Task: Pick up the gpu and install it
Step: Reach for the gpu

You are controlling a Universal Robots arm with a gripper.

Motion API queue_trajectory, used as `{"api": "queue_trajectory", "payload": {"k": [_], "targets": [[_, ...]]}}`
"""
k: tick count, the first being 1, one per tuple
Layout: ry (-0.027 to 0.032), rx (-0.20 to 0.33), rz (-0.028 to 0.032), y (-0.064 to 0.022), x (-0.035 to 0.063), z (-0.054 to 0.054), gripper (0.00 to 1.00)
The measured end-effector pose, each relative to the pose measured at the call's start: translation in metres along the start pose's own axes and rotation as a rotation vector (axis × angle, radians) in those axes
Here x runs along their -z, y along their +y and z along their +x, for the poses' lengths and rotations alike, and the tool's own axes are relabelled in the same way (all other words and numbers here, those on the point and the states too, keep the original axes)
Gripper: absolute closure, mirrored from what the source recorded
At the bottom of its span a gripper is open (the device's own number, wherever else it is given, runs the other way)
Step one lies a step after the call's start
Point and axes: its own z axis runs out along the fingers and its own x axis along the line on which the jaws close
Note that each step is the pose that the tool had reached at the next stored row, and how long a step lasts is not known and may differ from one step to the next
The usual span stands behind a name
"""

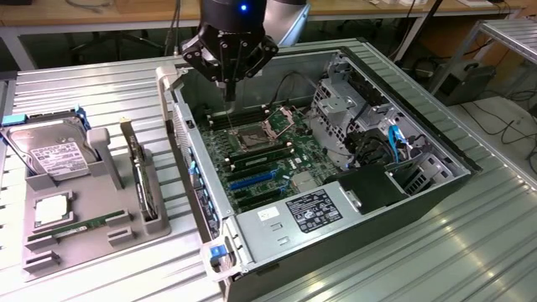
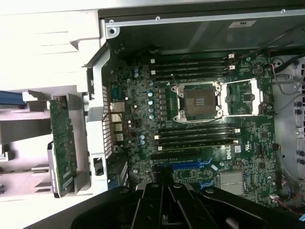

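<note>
The gpu (image 1: 143, 182) stands on edge in a slot of the grey holder tray (image 1: 100, 207), at the exterior view's left of the open computer case (image 1: 336, 189). In the wrist view the gpu (image 2: 62, 143) appears as a thin card beside the case's rear wall. My gripper (image 1: 228, 88) hangs above the back of the motherboard (image 1: 268, 157), near the case's rear-left corner, fingers pressed together and holding nothing. Its black fingers (image 2: 157, 195) show over the blue expansion slots (image 2: 186, 164). The gpu is well apart from the gripper.
The tray also carries a silver hard drive (image 1: 55, 154), a square processor chip (image 1: 52, 211) and a green RAM stick (image 1: 71, 229). Inside the case are the CPU socket (image 2: 198, 101), a power supply (image 1: 315, 211) and drive cages (image 1: 344, 107). Slatted metal table around.
</note>
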Motion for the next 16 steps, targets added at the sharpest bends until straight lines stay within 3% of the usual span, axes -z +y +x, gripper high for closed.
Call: {"api": "queue_trajectory", "payload": {"k": [3,6,16], "targets": [[-0.0002,0.0,-0.0002,-0.0054,0.0004,0.01,0.89],[-0.0001,0.0,-0.0002,-0.0116,0.0011,0.029,0.89],[-0.0002,0.0,0.0001,-0.0171,-0.0033,0.075,0.89]]}}
